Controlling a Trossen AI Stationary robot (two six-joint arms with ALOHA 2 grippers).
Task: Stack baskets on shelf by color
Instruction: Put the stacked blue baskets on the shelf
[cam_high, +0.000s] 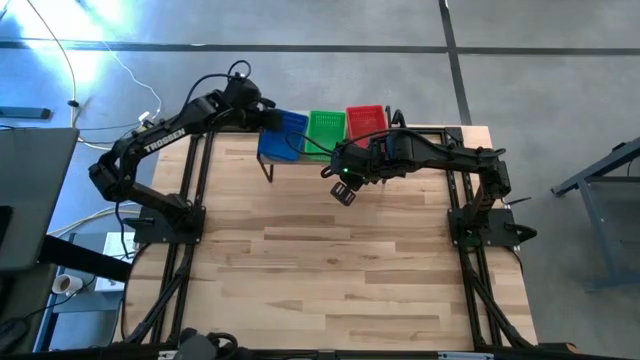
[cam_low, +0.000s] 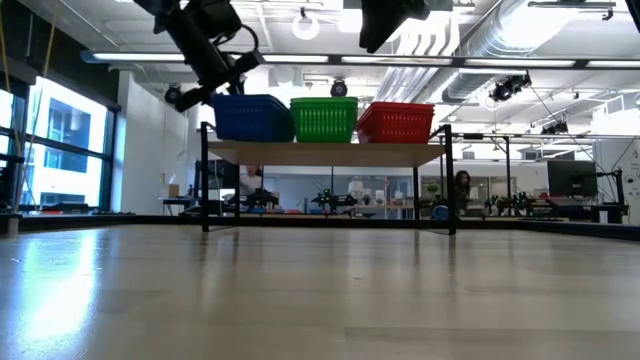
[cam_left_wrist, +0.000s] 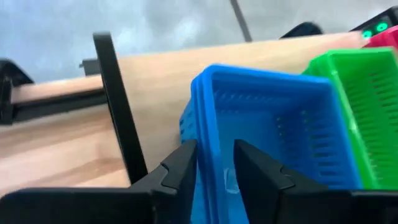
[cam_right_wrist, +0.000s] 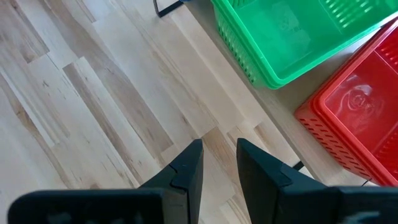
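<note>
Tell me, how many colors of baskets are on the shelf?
3: blue baskets at the left end, green baskets in the middle, red baskets at the right. Nested baskets inside each may be hidden.

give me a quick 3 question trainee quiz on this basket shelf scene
1. True or false: the red baskets sit at the right end of the shelf in the high view.
2. Which colour is in the middle? A blue B green C red
3. Which basket wall do the left gripper fingers straddle?

Key
1. True.
2. B, the green baskets.
3. The blue baskets; the jaws stand apart either side of the wall. The right gripper hangs open over bare table.
</note>
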